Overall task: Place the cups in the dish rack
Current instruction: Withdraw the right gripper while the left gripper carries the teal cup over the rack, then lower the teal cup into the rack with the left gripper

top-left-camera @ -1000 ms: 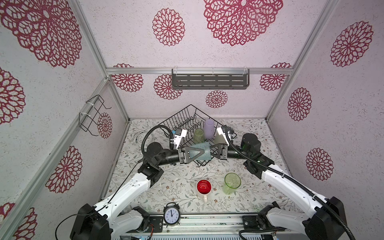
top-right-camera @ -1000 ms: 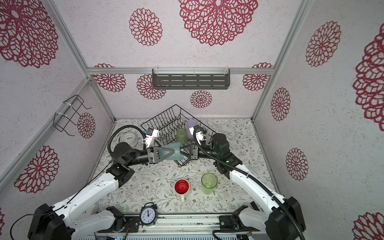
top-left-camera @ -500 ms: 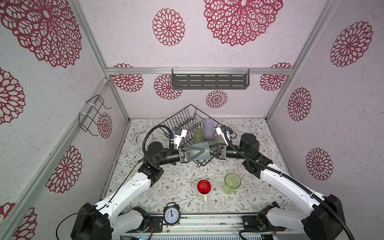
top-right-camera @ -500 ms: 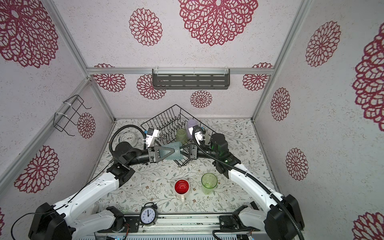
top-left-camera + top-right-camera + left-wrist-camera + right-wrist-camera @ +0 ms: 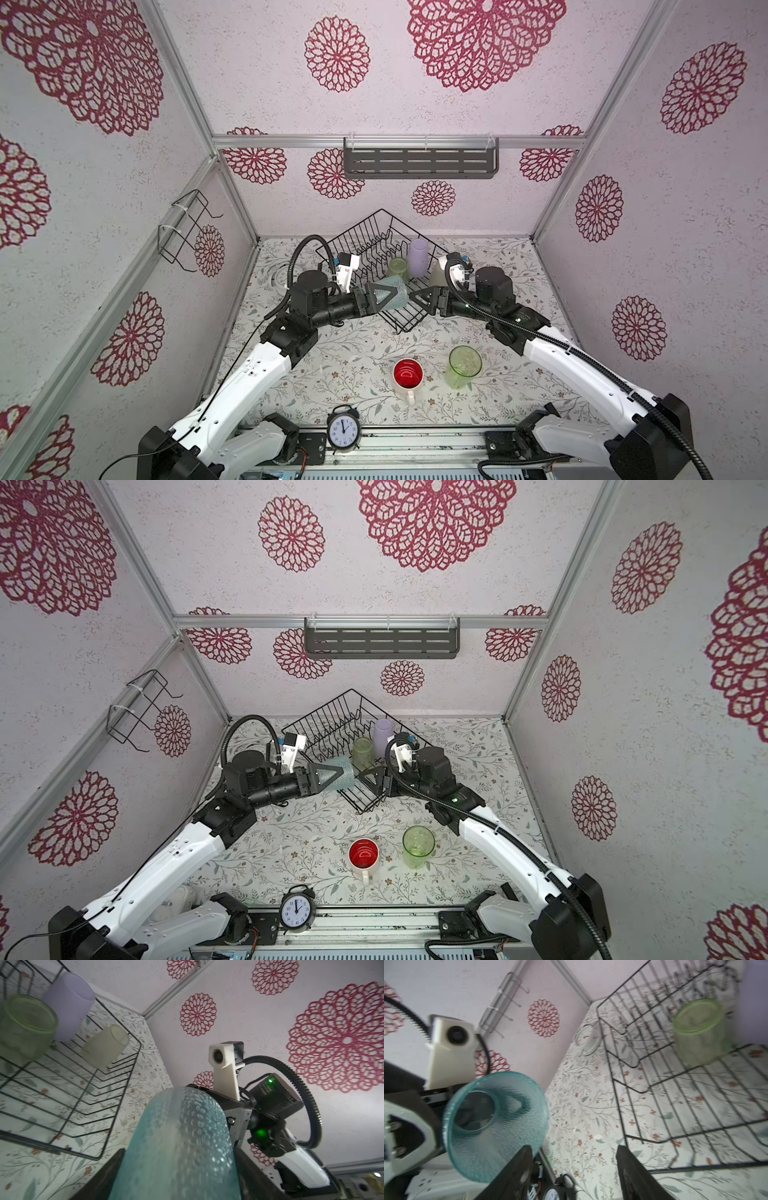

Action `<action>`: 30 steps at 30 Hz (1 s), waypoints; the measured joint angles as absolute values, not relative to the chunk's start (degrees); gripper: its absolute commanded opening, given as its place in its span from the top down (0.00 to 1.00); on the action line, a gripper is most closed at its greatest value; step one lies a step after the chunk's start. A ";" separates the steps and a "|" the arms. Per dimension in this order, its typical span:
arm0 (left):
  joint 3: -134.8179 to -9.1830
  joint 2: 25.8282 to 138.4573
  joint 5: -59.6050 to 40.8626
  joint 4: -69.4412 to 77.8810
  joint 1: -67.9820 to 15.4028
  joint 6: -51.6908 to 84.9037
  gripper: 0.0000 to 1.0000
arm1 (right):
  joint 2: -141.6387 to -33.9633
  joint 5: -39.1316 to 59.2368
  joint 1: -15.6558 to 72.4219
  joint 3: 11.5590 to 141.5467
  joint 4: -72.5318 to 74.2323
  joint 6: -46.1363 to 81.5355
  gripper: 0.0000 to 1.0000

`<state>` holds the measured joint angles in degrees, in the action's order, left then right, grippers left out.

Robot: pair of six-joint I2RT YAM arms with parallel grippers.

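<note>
- Centrally, the dish rack (image 5: pixel 361 249) sat cornerwise on the floral table (image 5: pixel 353 365), toward the back wall; you had three cups in it.
- Your left gripper (image 5: pixel 384 297) was clamped on the light-blue tumbler (image 5: pixel 398 291). The tumbler lay on its side off the table, at the rack's near left edge, its mouth turned toward your other arm.
- Your right gripper (image 5: pixel 573 1167) stood with jaws apart and nothing between them, over the rack's near corner, just beside the light-blue tumbler's rim and not touching it.
- The lilac tumbler (image 5: pixel 417 257) stood mouth down in the rack's right half.
- One green tumbler (image 5: pixel 397 268) stood in the rack, just beside the lilac one on its left.
- The second green tumbler (image 5: pixel 463 368) stood upright on the table, well in front of the rack.
- The pale yellowish tumbler (image 5: pixel 104 1047) sat tilted in the rack's right corner.
- The white mug (image 5: pixel 408 376), red inside, stood upright on the table beside the second green tumbler, handle toward the near edge.
- A black alarm clock (image 5: pixel 343 428) stood at the table's near edge.
</note>
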<state>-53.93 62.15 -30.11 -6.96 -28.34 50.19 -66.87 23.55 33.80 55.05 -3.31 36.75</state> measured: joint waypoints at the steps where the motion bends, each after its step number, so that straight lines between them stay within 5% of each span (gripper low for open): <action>1: -55.37 62.26 -28.12 -9.87 -28.34 48.66 0.26 | -66.04 20.12 33.80 54.76 -4.45 36.40 0.31; 8: -66.63 69.76 -17.23 -26.17 -28.34 40.38 0.30 | -58.89 3.25 33.67 49.89 -7.20 35.42 0.29; 30: -99.72 107.37 2.90 -52.95 -30.76 25.91 0.33 | -43.42 -15.66 33.52 41.89 -7.60 30.96 0.20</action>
